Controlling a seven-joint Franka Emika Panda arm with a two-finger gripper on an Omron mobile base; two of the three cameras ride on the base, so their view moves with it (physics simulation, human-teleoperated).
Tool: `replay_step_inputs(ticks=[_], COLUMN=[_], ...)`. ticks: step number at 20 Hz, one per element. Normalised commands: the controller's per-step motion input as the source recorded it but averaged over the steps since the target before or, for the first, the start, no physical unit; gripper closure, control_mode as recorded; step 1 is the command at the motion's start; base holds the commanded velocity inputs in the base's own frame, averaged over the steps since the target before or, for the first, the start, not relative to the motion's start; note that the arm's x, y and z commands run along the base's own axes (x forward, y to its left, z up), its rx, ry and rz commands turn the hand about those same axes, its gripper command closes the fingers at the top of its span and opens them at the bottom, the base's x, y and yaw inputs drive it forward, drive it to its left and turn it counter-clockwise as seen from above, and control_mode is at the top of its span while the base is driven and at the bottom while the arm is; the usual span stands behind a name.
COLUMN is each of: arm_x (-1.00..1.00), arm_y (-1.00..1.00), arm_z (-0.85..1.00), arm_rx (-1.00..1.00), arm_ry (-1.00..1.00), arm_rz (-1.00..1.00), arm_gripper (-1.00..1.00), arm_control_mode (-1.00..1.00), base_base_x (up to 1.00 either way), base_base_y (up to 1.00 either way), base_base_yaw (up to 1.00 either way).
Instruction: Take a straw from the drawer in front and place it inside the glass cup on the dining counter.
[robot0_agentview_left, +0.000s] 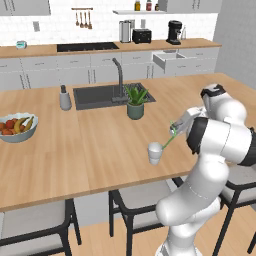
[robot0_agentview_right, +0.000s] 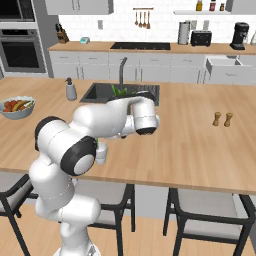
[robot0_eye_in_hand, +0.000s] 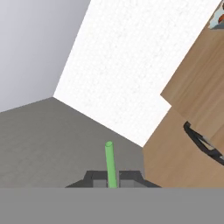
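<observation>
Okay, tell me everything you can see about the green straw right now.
The straw is a thin, plain green stick, smooth and plastic-looking, straight with no bend. It is gripped at one end by the gripper, whose dark fingertips close on either side of it in the hand view. It slants down and away from the gripper toward the glass cup on the dining counter, its lower end at the cup's rim; whether the tip is inside cannot be told.

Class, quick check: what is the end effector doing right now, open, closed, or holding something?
End effector: closed on the straw, held tilted with its lower end at the glass cup on the dining counter.
</observation>
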Motion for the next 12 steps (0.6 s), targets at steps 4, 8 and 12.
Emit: replay_step_inputs(ticks=[4, 8, 12], arm_x=[0.06, 0.02, 0.0], arm_y=[0.06, 0.03, 0.03], arm_z=[-0.03, 0.0, -0.05], arm_rx=[0.0, -0.02, -0.03], arm_ry=[0.02, 0.0, 0.0], arm_rz=[0.0, 0.0, 0.0], arm_gripper=[1.0, 1.0, 1.0], arm_control_mode=[-1.0, -1.0, -1.0], base_base_x=[0.0, 0.0, 0.0], base_base_y=[0.0, 0.0, 0.0], base_base_yaw=[0.0, 0.0, 0.0])
